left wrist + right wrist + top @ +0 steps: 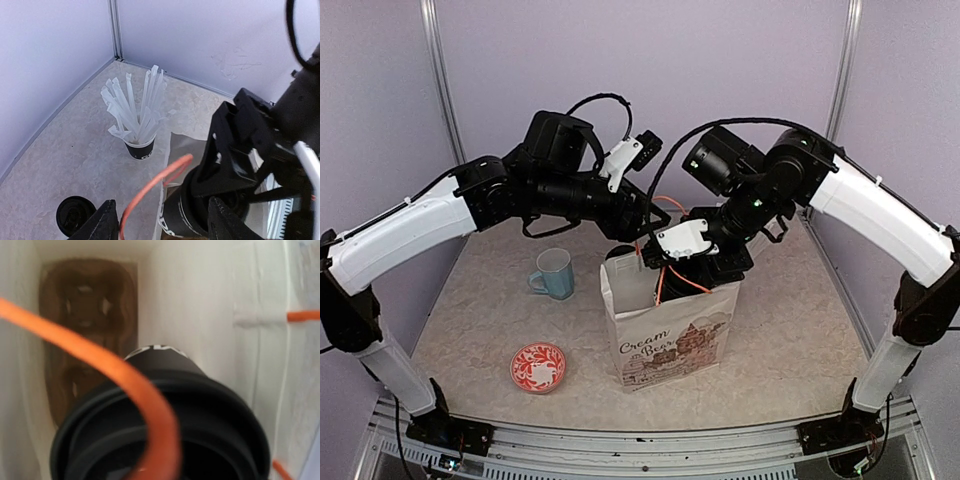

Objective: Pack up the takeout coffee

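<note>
The takeout coffee [210, 405], a black cup with its black lid on, hangs in the mouth of the white paper bag [670, 340]. My right gripper [698, 268] reaches down into the bag and is shut on the cup; its fingers do not show in the right wrist view. In the left wrist view the cup [185, 215] sits under the right gripper's black fingers [235, 145]. My left gripper [162, 212] stands open at the bag's back left, holding nothing. The bag's orange handle [150, 187] arcs between its fingers.
A black cup of white straws [139, 145] stands behind the bag. A round black object [74, 215] lies on the table by the left finger. A light blue mug [555, 272] and a red patterned dish [538, 366] sit left of the bag. A brown cardboard carrier [85, 330] lies on the bag's bottom.
</note>
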Available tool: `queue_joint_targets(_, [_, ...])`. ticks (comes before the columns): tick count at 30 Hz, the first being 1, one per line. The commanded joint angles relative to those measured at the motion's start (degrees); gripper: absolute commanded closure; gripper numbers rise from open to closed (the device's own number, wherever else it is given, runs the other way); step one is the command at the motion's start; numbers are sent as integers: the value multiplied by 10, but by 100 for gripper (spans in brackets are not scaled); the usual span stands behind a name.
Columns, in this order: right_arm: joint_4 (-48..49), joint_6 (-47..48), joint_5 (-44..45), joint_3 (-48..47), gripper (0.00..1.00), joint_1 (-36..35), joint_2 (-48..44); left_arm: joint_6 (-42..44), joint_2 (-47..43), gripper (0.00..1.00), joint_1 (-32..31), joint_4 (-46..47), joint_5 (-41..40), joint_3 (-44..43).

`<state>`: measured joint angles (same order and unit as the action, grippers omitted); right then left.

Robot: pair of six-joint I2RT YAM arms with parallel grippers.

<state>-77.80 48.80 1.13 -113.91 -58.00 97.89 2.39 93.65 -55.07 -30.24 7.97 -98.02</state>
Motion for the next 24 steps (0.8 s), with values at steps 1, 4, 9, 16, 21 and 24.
queue_joint_targets(1, [-11,2,52,27,48,-14,-17,-4,-64,38,-4,-20,-5,21])
queue_joint_targets(4, [-11,-3,51,53,48,-21,-32,-8,-90,37,0,-16,-23,49])
queue_joint_targets(9, [-12,-27,31,92,49,-43,-67,-45,-115,38,59,20,-22,97])
queue_joint_targets(16, [-7,-73,-10,111,50,-63,-105,-55,-81,39,93,83,33,115])
queue_joint_targets(21, [0,-73,-7,133,50,-64,-125,-58,-68,40,95,113,58,130])
queue_joint_targets(24, [2,-75,-10,149,51,-63,-131,-65,-61,41,100,121,72,140])
